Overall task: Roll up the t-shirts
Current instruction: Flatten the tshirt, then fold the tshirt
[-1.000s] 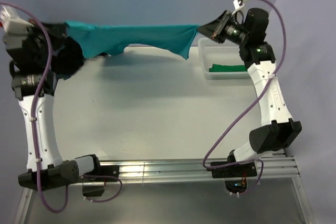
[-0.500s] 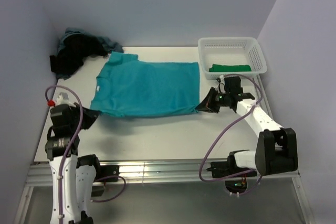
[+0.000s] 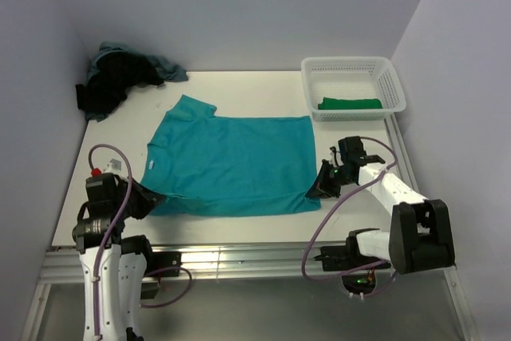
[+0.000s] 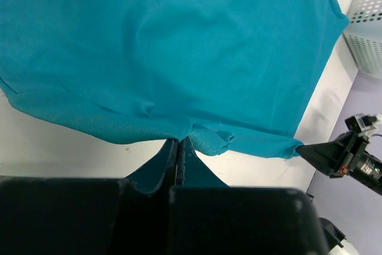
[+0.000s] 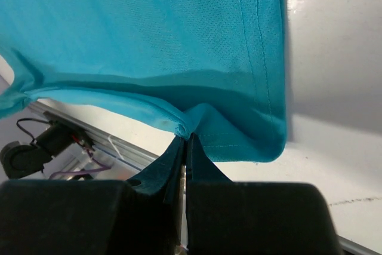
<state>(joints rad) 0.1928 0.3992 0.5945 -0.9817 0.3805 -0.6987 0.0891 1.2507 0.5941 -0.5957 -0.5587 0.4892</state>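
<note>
A teal t-shirt [image 3: 231,165] lies spread flat on the white table, neck to the left and hem to the right. My left gripper [image 3: 152,198] is shut on its near edge at the left, and in the left wrist view the closed gripper [image 4: 179,141] pinches a fold of teal t-shirt [image 4: 179,46]. My right gripper [image 3: 314,192] is shut on the near hem corner; the right wrist view shows the gripper [image 5: 186,137] nipping the teal t-shirt [image 5: 149,28].
A white lattice basket [image 3: 395,89] at the back right holds a folded green t-shirt [image 3: 350,104]. A heap of black and dusty blue t-shirts [image 3: 120,81] lies in the back left corner. Walls close in on three sides. A metal rail [image 3: 239,257] runs along the table's near edge.
A second ago both grippers held the teal t-shirt stretched in the air at the back. They have come down and drawn it toward the near edge, and it now lies flat.
</note>
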